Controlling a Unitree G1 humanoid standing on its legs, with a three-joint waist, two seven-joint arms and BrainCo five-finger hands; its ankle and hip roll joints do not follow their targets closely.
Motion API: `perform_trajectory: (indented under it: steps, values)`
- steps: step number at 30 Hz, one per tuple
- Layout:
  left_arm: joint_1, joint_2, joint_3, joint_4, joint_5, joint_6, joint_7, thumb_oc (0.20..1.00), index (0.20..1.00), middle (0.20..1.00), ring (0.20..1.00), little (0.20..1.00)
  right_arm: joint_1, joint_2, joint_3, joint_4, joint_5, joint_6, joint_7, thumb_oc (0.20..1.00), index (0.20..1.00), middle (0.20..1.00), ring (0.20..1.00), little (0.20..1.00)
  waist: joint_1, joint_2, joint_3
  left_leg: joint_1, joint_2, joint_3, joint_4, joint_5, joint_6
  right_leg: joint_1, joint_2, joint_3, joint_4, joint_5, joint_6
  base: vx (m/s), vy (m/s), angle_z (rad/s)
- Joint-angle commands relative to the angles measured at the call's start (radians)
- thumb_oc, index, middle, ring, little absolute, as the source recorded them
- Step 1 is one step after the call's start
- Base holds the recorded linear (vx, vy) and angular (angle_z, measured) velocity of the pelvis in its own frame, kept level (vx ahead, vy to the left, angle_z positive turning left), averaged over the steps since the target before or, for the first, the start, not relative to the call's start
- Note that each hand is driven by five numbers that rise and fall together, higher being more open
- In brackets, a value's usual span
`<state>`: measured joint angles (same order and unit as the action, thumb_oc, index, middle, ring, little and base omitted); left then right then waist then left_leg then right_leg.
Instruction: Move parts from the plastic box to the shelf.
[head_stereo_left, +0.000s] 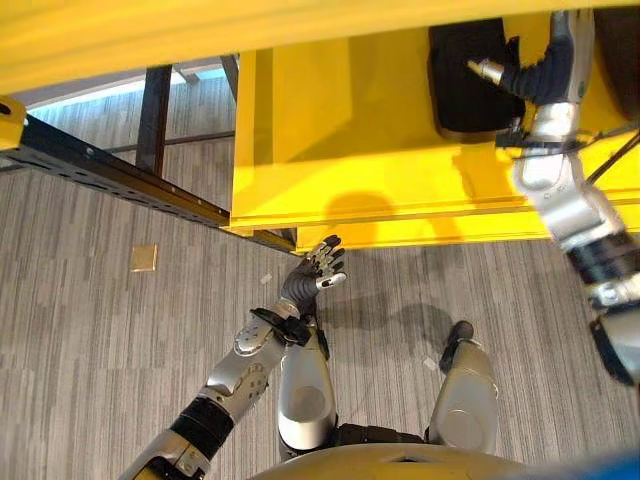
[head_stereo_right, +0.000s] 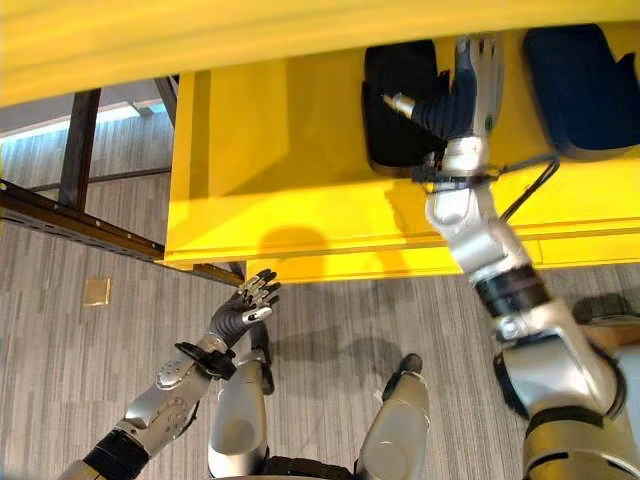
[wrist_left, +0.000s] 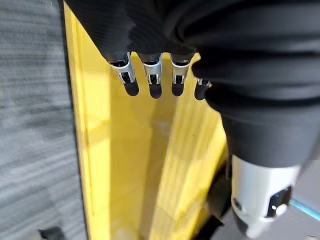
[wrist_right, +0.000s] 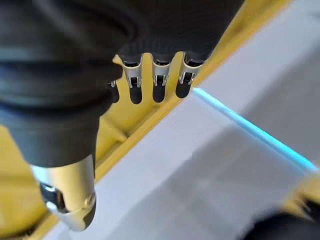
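Parts (head_stereo_right: 400, 105), dark, lie on the yellow shelf (head_stereo_right: 300, 200), half hidden by the right robot hand (head_stereo_right: 465, 95).

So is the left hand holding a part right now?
No, the left hand hangs over the floor in front of the yellow shelf with relaxed fingers and nothing in it.

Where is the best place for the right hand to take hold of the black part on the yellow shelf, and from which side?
Likely its near edge, from the front: the black part lies flat on the yellow shelf, and the right hand is already beside it, fingers straight.
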<state>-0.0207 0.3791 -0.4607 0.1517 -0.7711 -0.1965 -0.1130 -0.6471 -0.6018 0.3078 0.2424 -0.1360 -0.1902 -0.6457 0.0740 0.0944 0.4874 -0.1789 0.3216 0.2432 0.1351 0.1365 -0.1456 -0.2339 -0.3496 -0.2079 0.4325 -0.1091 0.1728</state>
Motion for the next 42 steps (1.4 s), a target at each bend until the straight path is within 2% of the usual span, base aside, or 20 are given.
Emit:
perform_trajectory:
  steps: [1,3,4,8,10,13,14,21,27,28,29,30,31,32,33,35,36,39,40,42]
  values:
    - [0.031,-0.023,0.027,-0.037,0.013,-0.080,-0.019,1.000,1.000,1.000,1.000,1.000,0.085,0.052,-0.050,-0.115,0.145,-0.072,0.099,1.000,1.000,1.000,1.000,1.000,-0.032,-0.044,-0.039,0.078,0.005,0.040,0.003,-0.054,0.015,0.004,0.092,-0.013,0.020,-0.021,-0.079,0.09,0.156,-0.13]
    - [0.055,-0.044,0.047,-0.042,0.010,-0.090,-0.005,1.000,1.000,1.000,1.000,1.000,0.217,0.086,-0.049,-0.198,0.194,-0.100,0.145,1.000,1.000,1.000,1.000,1.000,-0.058,-0.052,-0.060,0.110,0.012,0.058,-0.026,-0.045,0.012,0.039,0.095,-0.010,-0.028,-0.006,-0.076,0.15,0.225,-0.32]
    - [0.136,-0.094,0.098,-0.045,-0.013,-0.134,0.040,1.000,1.000,1.000,1.000,1.000,0.525,0.136,-0.037,-0.360,0.268,-0.124,0.209,1.000,1.000,1.000,1.000,1.000,-0.110,-0.071,-0.134,0.176,0.014,0.100,-0.069,-0.036,0.011,0.125,0.092,-0.009,-0.154,0.043,-0.059,0.19,0.275,-0.25]
    - [0.184,-0.092,0.101,-0.066,0.033,-0.155,0.044,1.000,1.000,1.000,1.000,1.000,0.622,0.146,-0.005,-0.405,0.322,-0.092,0.306,1.000,1.000,1.000,1.000,1.000,-0.127,-0.079,-0.179,0.210,0.006,0.121,-0.077,-0.048,0.016,0.178,0.090,-0.011,-0.230,0.074,-0.046,0.07,0.153,-0.27]
    - [0.199,-0.080,0.107,-0.084,0.030,-0.164,0.047,1.000,1.000,1.000,1.000,1.000,0.631,0.136,0.013,-0.417,0.297,-0.105,0.340,1.000,1.000,1.000,1.000,1.000,-0.124,-0.082,-0.196,0.225,-0.003,0.130,-0.077,-0.059,0.022,0.202,0.086,-0.022,-0.256,0.084,-0.041,0.02,0.167,0.01]
    - [0.196,-0.034,0.113,-0.106,0.045,-0.176,0.068,1.000,1.000,1.000,1.000,1.000,0.620,0.114,0.043,-0.417,0.283,-0.096,0.308,1.000,1.000,1.000,1.000,1.000,-0.104,-0.092,-0.217,0.239,-0.027,0.127,-0.062,-0.090,0.039,0.238,0.072,-0.042,-0.273,0.095,-0.026,0.00,0.241,0.03]
    - [0.188,-0.021,0.117,-0.105,0.052,-0.169,0.055,1.000,1.000,1.000,1.000,1.000,0.619,0.115,0.043,-0.406,0.295,-0.065,0.287,1.000,1.000,1.000,1.000,1.000,-0.096,-0.100,-0.223,0.243,-0.041,0.128,-0.050,-0.109,0.052,0.250,0.065,-0.047,-0.272,0.095,-0.020,0.00,0.246,0.08]
    - [0.137,0.021,0.114,-0.100,0.126,-0.139,-0.023,1.000,1.000,1.000,1.000,1.000,0.646,0.134,0.014,-0.366,0.287,-0.026,0.225,1.000,1.000,1.000,1.000,1.000,-0.091,-0.135,-0.219,0.225,-0.086,0.143,0.037,-0.179,0.103,0.256,0.027,-0.041,-0.255,0.122,0.004,-0.05,0.173,0.06]
    - [0.078,0.017,0.091,-0.065,0.112,-0.116,-0.070,1.000,1.000,1.000,1.000,1.000,0.654,0.174,-0.024,-0.288,0.298,-0.016,0.140,1.000,1.000,1.000,1.000,1.000,-0.109,-0.161,-0.198,0.211,-0.124,0.186,0.081,-0.229,0.133,0.230,-0.016,-0.039,-0.293,0.236,0.024,-0.09,0.116,-0.23]
    - [0.077,0.017,0.091,-0.061,0.115,-0.118,-0.067,1.000,1.000,1.000,1.000,1.000,0.656,0.179,-0.034,-0.280,0.302,-0.015,0.139,1.000,1.000,1.000,1.000,1.000,-0.111,-0.166,-0.195,0.216,-0.128,0.200,0.077,-0.233,0.134,0.221,-0.021,-0.050,-0.298,0.258,0.029,-0.04,0.085,-0.62]
    - [0.086,0.015,0.093,-0.054,0.122,-0.130,-0.068,1.000,1.000,1.000,1.000,1.000,0.660,0.185,-0.050,-0.267,0.291,-0.016,0.144,1.000,1.000,1.000,1.000,1.000,-0.109,-0.166,-0.188,0.242,-0.130,0.221,0.070,-0.260,0.126,0.217,-0.028,-0.087,-0.291,0.279,0.052,-0.05,0.085,-0.72]
    - [0.096,0.015,0.097,-0.049,0.122,-0.146,-0.063,1.000,1.000,1.000,1.000,1.000,0.659,0.186,-0.058,-0.261,0.292,-0.020,0.159,1.000,1.000,1.000,1.000,1.000,-0.105,-0.167,-0.186,0.256,-0.132,0.242,0.056,-0.257,0.125,0.209,-0.025,-0.119,-0.280,0.289,0.056,-0.07,0.108,-1.07]
    - [0.119,0.018,0.108,-0.047,0.113,-0.170,-0.055,1.000,1.000,1.000,1.000,1.000,0.661,0.182,-0.067,-0.258,0.297,-0.020,0.181,1.000,1.000,1.000,1.000,1.000,-0.100,-0.162,-0.185,0.272,-0.133,0.275,0.034,-0.249,0.129,0.193,-0.021,-0.161,-0.222,0.282,0.056,-0.11,0.070,-1.49]
    - [0.129,0.019,0.113,-0.048,0.107,-0.180,-0.057,1.000,1.000,1.000,1.000,1.000,0.662,0.178,-0.071,-0.258,0.296,-0.019,0.181,1.000,1.000,1.000,1.000,1.000,-0.095,-0.156,-0.186,0.275,-0.131,0.285,0.025,-0.240,0.133,0.189,-0.020,-0.173,-0.179,0.266,0.049,-0.11,0.058,-1.61]
    - [0.143,0.023,0.126,-0.046,0.095,-0.195,-0.059,1.000,1.000,1.000,1.000,1.000,0.667,0.163,-0.077,-0.260,0.297,-0.016,0.181,1.000,1.000,1.000,1.000,1.000,-0.087,-0.140,-0.193,0.267,-0.123,0.295,0.013,-0.224,0.146,0.186,-0.019,-0.187,-0.095,0.216,0.019,-0.08,-0.013,-1.44]
    - [0.155,0.022,0.141,-0.047,0.075,-0.213,-0.060,1.000,1.000,1.000,1.000,1.000,0.662,0.146,-0.077,-0.268,0.296,-0.001,0.175,1.000,1.000,1.000,1.000,1.000,-0.067,-0.126,-0.205,0.263,-0.098,0.321,0.010,-0.207,0.145,0.204,-0.013,-0.241,-0.062,0.136,-0.021,-0.04,-0.159,-0.97]
    - [0.158,0.023,0.154,-0.052,0.063,-0.215,-0.046,1.000,1.000,1.000,1.000,1.000,0.651,0.139,-0.074,-0.269,0.290,0.009,0.177,1.000,1.000,1.000,1.000,1.000,-0.059,-0.128,-0.212,0.255,-0.073,0.356,0.025,-0.190,0.126,0.245,0.024,-0.285,-0.122,0.085,-0.041,0.02,-0.323,-0.70]
    - [0.159,0.004,0.176,-0.039,0.063,-0.186,0.002,1.000,1.000,1.000,1.000,1.000,0.643,0.138,-0.077,-0.271,0.273,0.049,0.160,1.000,1.000,1.000,1.000,1.000,-0.066,-0.147,-0.217,0.241,-0.042,0.385,0.050,-0.172,0.100,0.290,0.086,-0.286,-0.228,0.067,-0.040,0.14,-0.440,-1.67]
    - [0.172,-0.001,0.201,-0.023,0.068,-0.171,-0.026,1.000,1.000,1.000,1.000,1.000,0.654,0.132,-0.094,-0.268,0.278,0.085,0.119,1.000,1.000,1.000,1.000,1.000,-0.077,-0.148,-0.220,0.232,-0.016,0.386,0.064,-0.159,0.084,0.285,0.107,-0.276,-0.235,0.056,-0.046,0.23,-0.681,-1.51]
    - [0.234,0.002,0.222,-0.051,0.029,-0.148,-0.149,1.000,1.000,1.000,1.000,1.000,0.712,0.101,-0.177,-0.260,0.249,0.069,0.072,1.000,1.000,1.000,1.000,1.000,-0.113,-0.150,-0.219,0.231,0.039,0.398,0.077,-0.142,0.059,0.258,0.141,-0.260,-0.200,0.020,-0.082,0.24,-0.687,-0.70]
